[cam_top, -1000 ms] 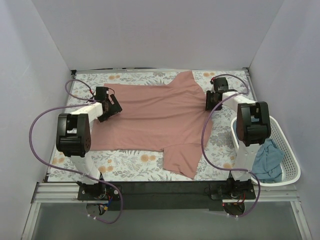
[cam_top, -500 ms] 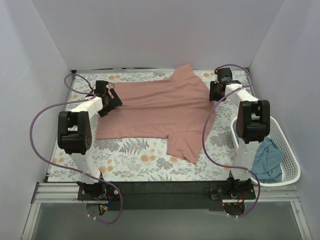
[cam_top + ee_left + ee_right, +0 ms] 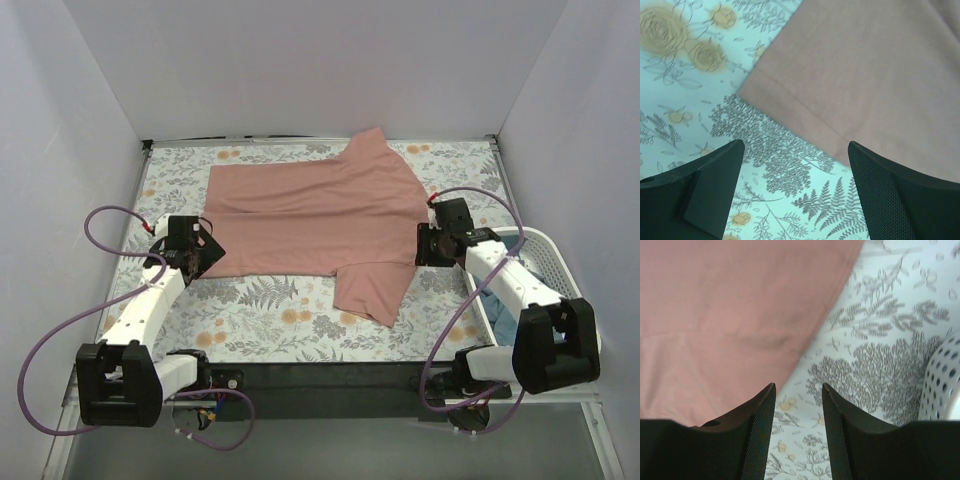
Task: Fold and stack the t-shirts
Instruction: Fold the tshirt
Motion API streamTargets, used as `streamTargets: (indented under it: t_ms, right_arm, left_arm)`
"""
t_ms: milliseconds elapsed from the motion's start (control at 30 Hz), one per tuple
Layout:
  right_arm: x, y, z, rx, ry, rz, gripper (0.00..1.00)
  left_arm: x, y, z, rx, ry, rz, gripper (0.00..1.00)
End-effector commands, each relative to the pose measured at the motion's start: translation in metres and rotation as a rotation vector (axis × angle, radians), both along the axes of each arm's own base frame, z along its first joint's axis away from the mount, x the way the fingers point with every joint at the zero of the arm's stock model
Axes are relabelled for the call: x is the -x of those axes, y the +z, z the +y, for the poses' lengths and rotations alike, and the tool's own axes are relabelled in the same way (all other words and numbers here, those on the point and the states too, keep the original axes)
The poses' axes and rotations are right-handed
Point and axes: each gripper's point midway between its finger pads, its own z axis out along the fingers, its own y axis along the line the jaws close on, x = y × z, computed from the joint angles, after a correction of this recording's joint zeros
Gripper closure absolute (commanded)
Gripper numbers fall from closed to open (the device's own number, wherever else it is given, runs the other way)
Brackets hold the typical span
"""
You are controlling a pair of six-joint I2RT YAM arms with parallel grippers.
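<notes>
The dusty-pink t-shirt (image 3: 320,215) lies spread flat on the floral cloth, its plain side up, with one sleeve pointing to the near side. My left gripper (image 3: 205,252) is open and empty just off the shirt's near-left hem corner. In the left wrist view the gripper (image 3: 796,146) hangs over bare cloth beside the shirt (image 3: 865,75). My right gripper (image 3: 424,246) is open and empty at the shirt's right edge; in its wrist view (image 3: 798,387) the shirt (image 3: 730,305) lies to the left. The teal-blue t-shirt (image 3: 488,298) lies in the basket, mostly hidden by my right arm.
The white slotted basket (image 3: 560,262) stands at the table's right edge, close to my right arm, and shows in the right wrist view (image 3: 942,385). The floral cloth (image 3: 270,320) covers the table. White walls close in the left, back and right.
Both arms have drawn back from the far side toward the near side. The pink shirt now lies flat further back, and both grippers are off it.
</notes>
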Motion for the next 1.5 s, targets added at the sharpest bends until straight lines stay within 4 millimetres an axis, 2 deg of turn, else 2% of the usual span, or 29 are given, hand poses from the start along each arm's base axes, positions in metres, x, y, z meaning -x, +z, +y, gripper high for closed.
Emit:
streamTargets:
  t_ms: [0,133,300,500,567,600,867,1033,1267,1300,1467]
  right_arm:
    - [0.016,0.006,-0.004,-0.029,-0.030,-0.029,0.50]
    - [0.028,0.008,-0.001,-0.054,0.008,-0.047,0.50]
    - [0.029,0.010,-0.001,-0.050,0.027,-0.064,0.51]
    - [0.029,0.012,0.005,-0.072,0.058,-0.066,0.51]
    - [0.028,0.012,0.007,-0.078,0.066,-0.068,0.51]
    - [0.028,0.012,0.007,-0.080,0.065,-0.068,0.51]
    - [0.030,0.005,0.009,-0.084,0.079,-0.059,0.51]
    - [0.030,-0.001,0.007,-0.076,0.070,-0.052,0.51]
    - [0.020,-0.006,-0.002,-0.032,0.018,-0.056,0.51]
    - [0.017,-0.004,-0.003,-0.033,0.000,-0.059,0.51]
    - [0.001,-0.012,0.000,-0.050,-0.067,-0.022,0.51]
  left_arm:
    - [0.021,-0.010,0.010,-0.016,0.072,0.054,0.16]
    - [0.031,-0.025,0.013,-0.020,0.108,0.117,0.16]
    - [0.035,-0.041,0.018,-0.033,0.153,0.155,0.19]
    - [0.023,-0.040,0.033,-0.054,0.228,0.104,0.30]
    - [0.015,-0.039,0.032,-0.044,0.232,0.084,0.32]
    - [0.013,-0.040,0.040,-0.038,0.267,0.082,0.33]
    - [-0.005,-0.062,0.049,-0.052,0.301,0.143,0.37]
    - [-0.013,-0.066,0.045,-0.038,0.283,0.138,0.42]
    - [-0.005,-0.077,0.035,0.008,0.250,0.176,0.57]
    - [-0.003,-0.077,0.034,0.015,0.249,0.174,0.63]
    - [-0.001,-0.067,0.040,-0.020,0.246,0.144,0.81]
